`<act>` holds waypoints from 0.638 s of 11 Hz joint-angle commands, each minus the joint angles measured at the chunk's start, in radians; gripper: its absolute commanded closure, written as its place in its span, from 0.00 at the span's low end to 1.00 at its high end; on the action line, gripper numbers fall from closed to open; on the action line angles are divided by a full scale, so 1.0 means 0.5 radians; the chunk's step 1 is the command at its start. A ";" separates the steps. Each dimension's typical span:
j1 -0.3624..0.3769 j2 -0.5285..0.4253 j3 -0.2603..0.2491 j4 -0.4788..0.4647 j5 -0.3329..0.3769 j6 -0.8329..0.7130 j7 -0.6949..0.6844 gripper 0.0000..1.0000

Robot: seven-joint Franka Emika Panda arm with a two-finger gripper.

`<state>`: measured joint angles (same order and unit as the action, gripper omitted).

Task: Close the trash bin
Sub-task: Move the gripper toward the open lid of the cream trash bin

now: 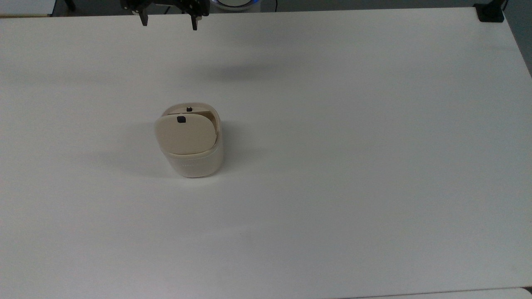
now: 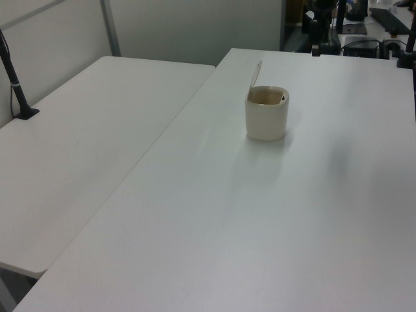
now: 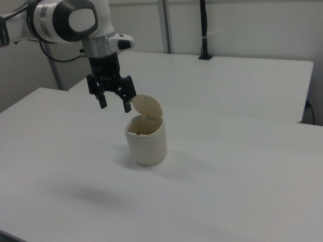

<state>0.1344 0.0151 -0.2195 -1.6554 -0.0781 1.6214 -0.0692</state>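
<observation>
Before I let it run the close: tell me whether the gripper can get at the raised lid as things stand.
Probably yes. The gripper hangs open above the table, apart from the trash bin. The lid stands up, and nothing lies between them.

The robot arm (image 3: 60, 20) is fat and round, mostly white, with shiny silver-grey rings and a big dark grey patch that has a white oval cap in the middle. A thin black cable runs behind it. Below the round part sits a small white block with a dark mark on its side. Under that is the black gripper (image 3: 115, 103). It has a chunky black body and two short black fingers (image 1: 144, 19) set wide apart.
</observation>
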 commanded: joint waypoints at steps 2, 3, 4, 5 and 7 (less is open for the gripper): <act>-0.014 -0.052 -0.018 -0.042 -0.003 0.043 0.037 0.00; -0.017 -0.052 -0.018 -0.039 0.000 0.043 0.034 0.00; -0.020 -0.052 -0.018 -0.039 0.003 0.046 0.034 0.00; -0.020 -0.049 -0.018 -0.039 0.003 0.046 0.034 0.00; -0.020 -0.049 -0.018 -0.039 0.006 0.046 0.031 0.00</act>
<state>0.1190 0.0137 -0.2235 -1.6545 -0.0781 1.6215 -0.0671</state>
